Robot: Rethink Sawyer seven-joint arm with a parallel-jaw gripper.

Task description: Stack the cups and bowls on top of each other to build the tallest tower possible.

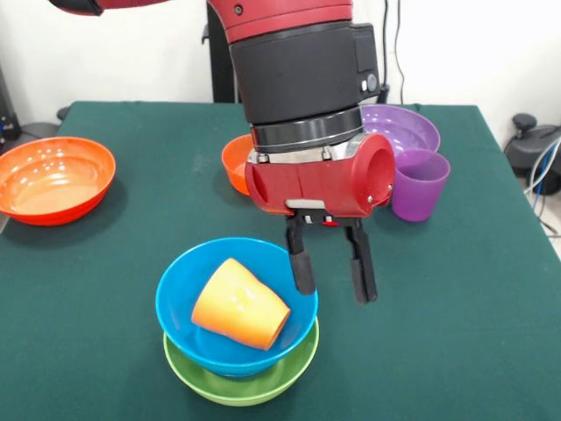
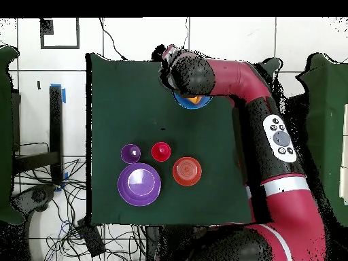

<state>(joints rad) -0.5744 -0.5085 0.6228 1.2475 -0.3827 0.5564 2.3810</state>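
Hand (image 1: 331, 274) hovered released, fingers apart and empty, just right of light blue bowl (image 1: 188, 324), one fingertip over its rim. Light blue bowl sat nested in lime green bowl (image 1: 241, 386) at near edge of green surface (image 1: 456, 316). Orange cup (image 1: 239, 304) lay tilted on its side inside blue bowl. Wide orange-red bowl (image 1: 54, 180) far left. Small orange bowl (image 1: 235, 162) behind arm. Purple cup (image 1: 419, 184) stood upright just before purple bowl (image 1: 405, 127), far right. Red cup (image 2: 160, 151) seen overhead, between purple cup and small orange bowl.
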